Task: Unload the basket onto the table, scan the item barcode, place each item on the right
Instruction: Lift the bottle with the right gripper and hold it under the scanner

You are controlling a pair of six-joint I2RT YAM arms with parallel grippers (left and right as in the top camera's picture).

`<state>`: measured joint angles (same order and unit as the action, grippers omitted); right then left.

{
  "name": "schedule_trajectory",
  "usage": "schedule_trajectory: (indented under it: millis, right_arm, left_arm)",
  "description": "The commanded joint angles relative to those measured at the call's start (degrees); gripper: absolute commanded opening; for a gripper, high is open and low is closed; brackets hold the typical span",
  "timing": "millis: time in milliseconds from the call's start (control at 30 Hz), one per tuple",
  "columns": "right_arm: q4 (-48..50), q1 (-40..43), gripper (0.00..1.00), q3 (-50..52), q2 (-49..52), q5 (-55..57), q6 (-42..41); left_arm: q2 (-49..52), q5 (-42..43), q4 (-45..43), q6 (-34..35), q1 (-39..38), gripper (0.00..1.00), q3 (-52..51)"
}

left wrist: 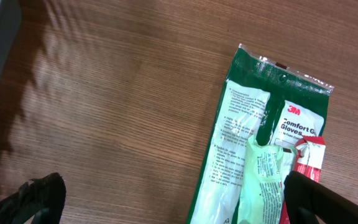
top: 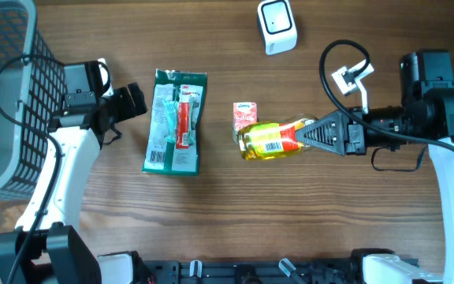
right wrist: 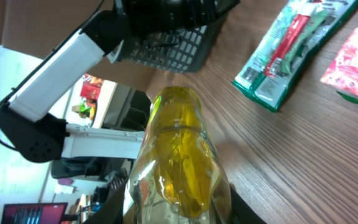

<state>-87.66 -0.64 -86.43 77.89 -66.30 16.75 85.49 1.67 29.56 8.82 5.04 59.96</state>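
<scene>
Task judged about half way. Done, as far as visible: yellow bottle (top: 270, 140) taken at one end by the right claw (top: 310, 134), which is clenched on it. Held near the centre of the desk (top: 211, 213), a little toward 3 o'clock, with the barcode label (top: 268, 147) turned up. Lifted well above the desk.

Not yet done: bringing that label before the white scanner (top: 277, 26), standing well apart at about 12 to 1 o'clock. Probably left to do: turn the label toward the scanner face, hold it there. No sign of a finished scan in any view.

Left claw (top: 135, 101) released, wide and grasping nothing, at 9 o'clock, just beside the green glove pack (top: 176, 120). Small red packet (top: 245, 112) seen from overhead just beside the bottle, on its 11 o'clock side; not touching. Grey basket (top: 22, 95) at the far 9 to 10 o'clock edge.

Only from overhead: scanner, barcode and both arms together. Only from the right wrist: the bottle very close, yellow liquid inside, no barcode on the side shown. Only from the left wrist: print on the glove pack readable, "Comfort Gloves", and dark fingertips (left wrist: 39, 196) far apart at the lower corners. No bottle and no scanner there.
</scene>
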Motion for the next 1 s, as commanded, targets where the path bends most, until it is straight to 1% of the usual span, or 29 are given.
schedule_trajectory:
  millis: [0,133,200,333,367,467,500,567,600,667,767,867,933,967]
  right_arm:
    - [-0.02,0.2,0.06,-1.05,-0.87,-5.81,2.64]
    - [-0.04,0.17,0.05,-1.05,-0.87,-5.75,2.78]
    - [0.0,0.17,0.04,-1.05,-0.87,-3.48,2.75]
    - [1.73,0.17,0.04,-1.05,-0.85,7.61,2.51]
    - [2.67,0.2,0.04,-1.05,-0.85,12.46,1.81]
    - [8.37,0.17,0.04,-1.05,-0.63,31.71,-12.68]
    - [10.86,0.02,0.04,-1.05,-0.35,38.8,-16.39]
    - [13.73,-0.85,0.05,-1.05,0.42,43.8,-18.49]
    - [14.84,-1.64,0.05,-1.05,1.11,46.82,-21.09]
    - [15.96,-3.21,0.05,-1.88,2.99,48.78,-21.9]
    - [12.52,-5.97,0.06,-11.47,10.54,54.14,-21.88]
    - [7.56,-9.4,0.06,-25.59,19.93,60.94,-21.79]
    - [7.82,-12.17,0.06,-33.38,25.57,65.55,-21.16]
    - [8.81,-13.35,0.06,-35.39,27.54,67.58,-20.79]
  left_arm:
    - [0.04,0.87,-0.15,-1.11,0.33,1.0,0.42]
    - [0.04,0.87,-0.15,-1.11,0.35,1.0,0.42]
    - [0.04,0.87,-0.15,-1.11,0.33,1.0,0.42]
    - [0.04,0.87,-0.15,-1.11,0.33,1.0,0.42]
    - [0.04,0.87,-0.15,-1.11,0.33,1.0,0.42]
    - [0.04,0.87,-0.15,-1.11,0.33,1.0,0.42]
    - [0.04,0.87,-0.15,-1.11,0.33,1.0,0.42]
    - [0.04,0.85,-0.15,-1.11,0.35,1.0,0.42]
    - [0.04,0.87,-0.15,-1.11,0.35,1.0,0.42]
    - [0.04,0.87,-0.15,-1.11,0.33,1.0,0.42]
    - [0.04,0.85,-0.15,-1.11,0.35,1.0,0.42]
    - [0.04,0.85,-0.17,-1.11,0.33,1.0,0.42]
    - [0.04,0.85,-0.15,-1.11,0.33,1.0,0.42]
    - [0.04,0.87,-0.15,-1.11,0.33,1.0,0.42]
